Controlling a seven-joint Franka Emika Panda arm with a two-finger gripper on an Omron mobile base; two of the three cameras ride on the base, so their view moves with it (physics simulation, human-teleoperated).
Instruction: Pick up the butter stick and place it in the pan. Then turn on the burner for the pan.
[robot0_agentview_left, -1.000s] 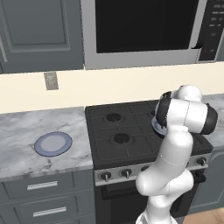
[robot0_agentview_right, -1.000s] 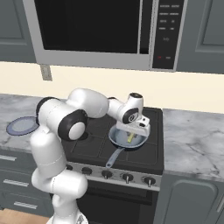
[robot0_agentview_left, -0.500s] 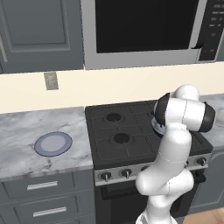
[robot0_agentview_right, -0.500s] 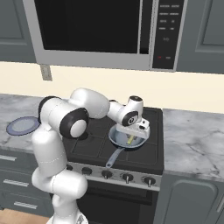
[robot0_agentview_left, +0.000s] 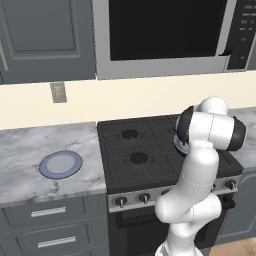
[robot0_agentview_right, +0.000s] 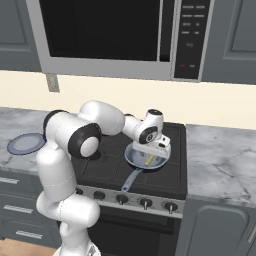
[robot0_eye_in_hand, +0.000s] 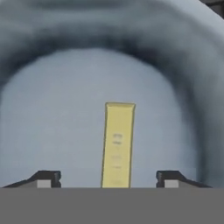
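- Plate (robot0_agentview_left: 61, 164) with the blue rim sits far off on the marble bench (robot0_agentview_left: 30, 150), at about nine o'clock from the stove (robot0_agentview_right: 165, 175); it plays no part and needs no visit.
- Pan (robot0_agentview_right: 145, 159) rests on the stove's front burner toward three o'clock, its thin handle running out toward seven o'clock in the right base view.
- Butter stick (robot0_eye_in_hand: 117, 144) lies flat on the pan's grey-blue floor, pointing toward twelve o'clock in the hand view.
- Tool (robot0_eye_in_hand: 105, 178) hangs low over the pan with its jaws stood wide, one tip at either side of the stick and, as far as I can see, touching neither side of it; it holds nothing.
- Placing looks done, so I'd judge the step in hand is backing out cleanly: lift straight up until the tips clear the dark rim, without nudging the stick or tipping the pan.
- Knobs (robot0_agentview_right: 145, 203) line the stove's front edge; the one matching this burner comes next, and picking the right one matters most.
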